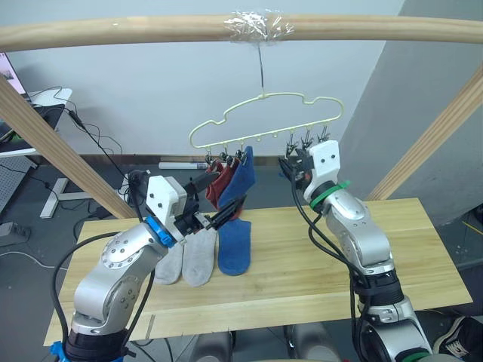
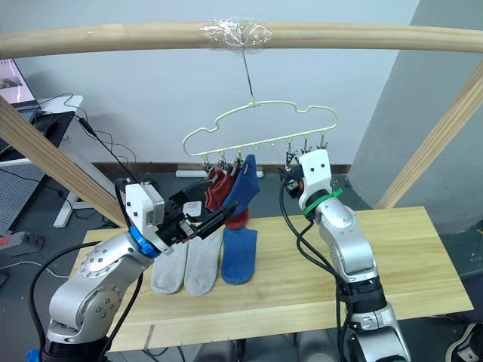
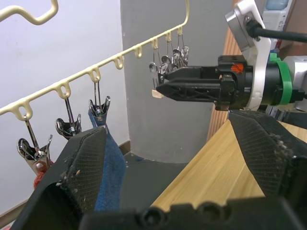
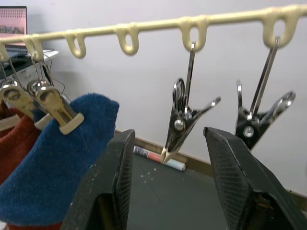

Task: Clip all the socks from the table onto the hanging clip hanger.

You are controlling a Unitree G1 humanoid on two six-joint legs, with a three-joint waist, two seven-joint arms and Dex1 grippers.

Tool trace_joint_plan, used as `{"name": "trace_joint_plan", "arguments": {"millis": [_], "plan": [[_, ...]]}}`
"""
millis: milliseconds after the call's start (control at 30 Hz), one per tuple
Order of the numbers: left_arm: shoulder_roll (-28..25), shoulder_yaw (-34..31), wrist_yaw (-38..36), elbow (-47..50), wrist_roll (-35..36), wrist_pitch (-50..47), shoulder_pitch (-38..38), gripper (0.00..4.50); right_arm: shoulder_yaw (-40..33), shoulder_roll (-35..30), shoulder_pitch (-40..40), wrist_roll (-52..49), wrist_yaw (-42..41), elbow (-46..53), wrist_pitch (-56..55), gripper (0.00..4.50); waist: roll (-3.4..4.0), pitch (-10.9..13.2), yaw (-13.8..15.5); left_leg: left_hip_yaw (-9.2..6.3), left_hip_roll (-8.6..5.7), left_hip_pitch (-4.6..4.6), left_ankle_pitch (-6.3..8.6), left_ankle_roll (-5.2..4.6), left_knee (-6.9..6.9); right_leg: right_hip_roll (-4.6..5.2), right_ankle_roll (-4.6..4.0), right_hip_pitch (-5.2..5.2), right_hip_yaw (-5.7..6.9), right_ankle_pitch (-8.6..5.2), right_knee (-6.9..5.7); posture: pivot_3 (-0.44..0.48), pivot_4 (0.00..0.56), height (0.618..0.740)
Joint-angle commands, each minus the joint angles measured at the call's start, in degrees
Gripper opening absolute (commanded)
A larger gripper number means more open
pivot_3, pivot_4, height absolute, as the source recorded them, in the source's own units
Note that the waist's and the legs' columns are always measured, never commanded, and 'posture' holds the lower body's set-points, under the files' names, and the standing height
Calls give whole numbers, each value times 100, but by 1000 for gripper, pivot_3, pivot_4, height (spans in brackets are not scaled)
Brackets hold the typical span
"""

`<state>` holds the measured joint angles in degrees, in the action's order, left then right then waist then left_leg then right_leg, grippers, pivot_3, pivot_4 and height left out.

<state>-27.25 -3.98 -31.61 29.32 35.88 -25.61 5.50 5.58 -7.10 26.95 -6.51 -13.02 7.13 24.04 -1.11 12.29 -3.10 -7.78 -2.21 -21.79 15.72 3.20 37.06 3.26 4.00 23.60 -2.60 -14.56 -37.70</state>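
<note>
Three socks hang clipped on the clip hanger (image 1: 264, 121): two rust red socks (image 1: 217, 185) and one blue sock (image 1: 243, 173), while two light grey socks (image 1: 189, 258) and a second blue sock (image 1: 235, 247) lie side by side on the table (image 1: 317, 256). You will find the left gripper (image 1: 220, 213) raised just beside the hung socks with its fingers spread apart and nothing between them. Note that the right gripper (image 4: 165, 158) is up at the hanger's bare clips, fingers apart, with one free metal clip (image 4: 184, 120) hanging between them, untouched.
</note>
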Motion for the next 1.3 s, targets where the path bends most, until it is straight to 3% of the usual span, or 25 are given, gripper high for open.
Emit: {"name": "trace_joint_plan", "arguments": {"millis": [33, 800, 1300], "plan": [[51, 62, 58, 359, 2, 14, 38, 4500, -127, 111, 220, -7, 102, -40, -166, 2388, 0, 0, -2, 0, 0, 0, 0, 0, 0, 0, 0, 0, 0, 0, -1, -37, 177, 740], [308, 266, 337, 564, 5, -78, -42, 4500, -249, 639, 545, -57, 274, -381, -302, 2388, 1, 0, -4, 0, 0, 2, -1, 0, 1, 0, -2, 3, 0, 1, -8, -34, 184, 740], [300, 250, 298, 630, 23, -59, -141, 4500, -353, 597, 611, -107, 276, -498, -372, 2388, 1, 0, -6, -1, 0, 2, -1, 0, 0, -1, -2, 3, 0, 1, -8, -30, 182, 740]]}}
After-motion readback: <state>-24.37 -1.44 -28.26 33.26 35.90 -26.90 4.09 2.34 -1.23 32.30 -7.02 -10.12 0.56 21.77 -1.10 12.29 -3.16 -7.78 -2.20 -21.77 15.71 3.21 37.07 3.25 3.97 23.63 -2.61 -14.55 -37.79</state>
